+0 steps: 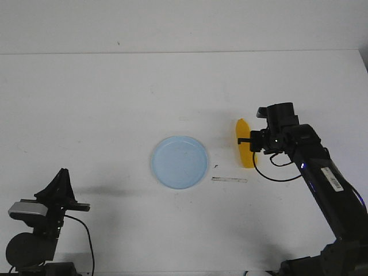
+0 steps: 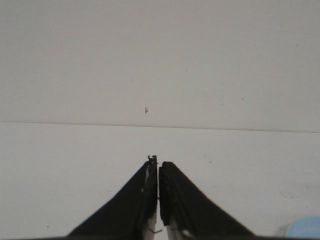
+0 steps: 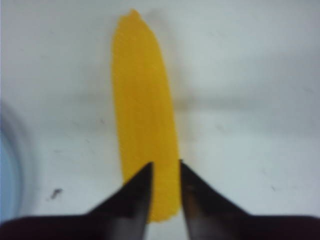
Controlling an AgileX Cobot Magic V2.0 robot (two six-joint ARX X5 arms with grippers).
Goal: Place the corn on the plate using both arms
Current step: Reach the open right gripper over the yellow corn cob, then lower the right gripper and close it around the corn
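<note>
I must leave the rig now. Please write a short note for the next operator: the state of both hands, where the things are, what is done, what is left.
Left hand: shut, empty, parked at the near left of the table.
Right hand: over the corn, fingers slightly apart; grip cannot be confirmed.
Corn: lying on the table, right of the plate, not touching it.
Plate: empty, mid-table.
Done: right arm reached the corn.
Left: grasp, lift, place corn on plate.

The plate (image 1: 179,162) lies mid-counter (image 1: 103,103); the corn (image 1: 244,150) lies just to its right, apart, lengthwise near to far, under the right arm (image 1: 310,167).
</note>
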